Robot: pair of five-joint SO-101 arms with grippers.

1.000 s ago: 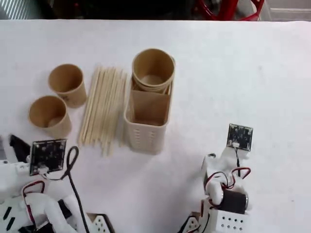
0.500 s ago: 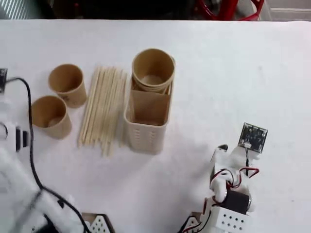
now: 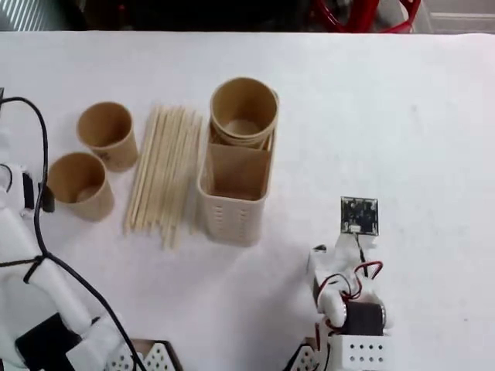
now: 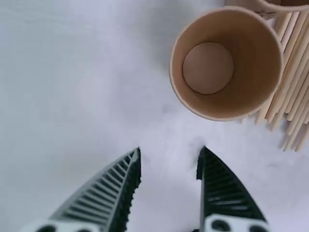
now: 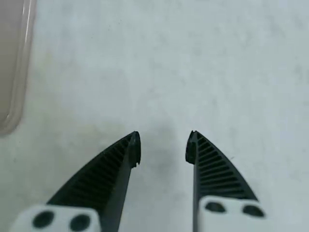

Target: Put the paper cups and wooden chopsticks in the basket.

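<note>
Two brown paper cups stand upright at the table's left, one farther back [image 3: 107, 133] and one nearer [image 3: 78, 184]. A bundle of wooden chopsticks [image 3: 164, 174] lies between them and the beige basket [image 3: 232, 205], whose far compartment holds stacked paper cups [image 3: 244, 110]. My left gripper [image 4: 169, 157] is open just short of the nearer cup [image 4: 226, 63], with chopsticks [image 4: 289, 106] beyond that cup. The left arm [image 3: 23, 232] is at the table's left edge. My right gripper [image 5: 163, 142] hangs open over bare table, right of the basket's edge [image 5: 14, 77].
The white table [image 3: 402, 116] stretches wide on the right. The right arm's base and camera board [image 3: 360, 216] sit at the front right. Red and dark objects [image 3: 363, 14] lie beyond the far edge.
The left arm swung from the front left up to the table's left edge beside the nearer cup. The right arm shifted right, then back left and slightly forward.
</note>
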